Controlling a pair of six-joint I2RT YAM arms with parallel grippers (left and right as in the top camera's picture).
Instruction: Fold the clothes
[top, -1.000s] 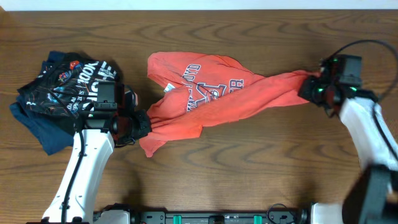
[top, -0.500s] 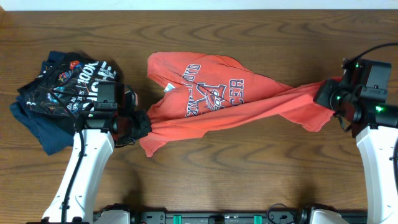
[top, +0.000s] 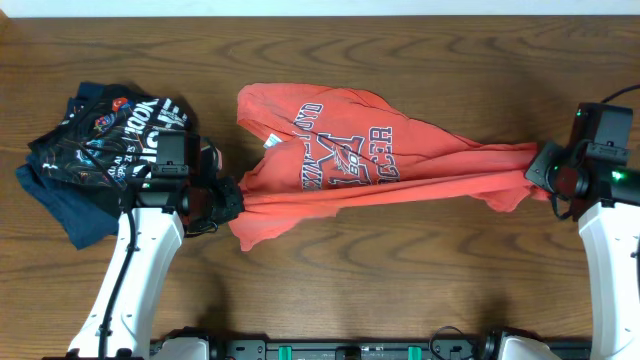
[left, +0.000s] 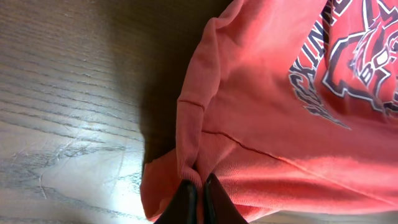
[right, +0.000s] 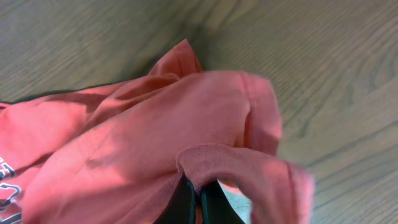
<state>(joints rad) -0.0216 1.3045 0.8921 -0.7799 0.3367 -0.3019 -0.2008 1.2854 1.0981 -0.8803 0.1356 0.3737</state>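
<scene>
While a heap of dark clothes (top: 100, 150) sits at the far left of the wooden table (top: 400, 290), the left gripper (top: 232, 200) beside it pinches the left edge of the red-orange T-shirt (top: 360, 160). That shirt lies in the middle, stretched long from left to right between both arms, one end for each. White and dark letters curve round a picture on its chest, too crumpled to read. At the far right, the right gripper (top: 541, 169) pinches the other end.
</scene>
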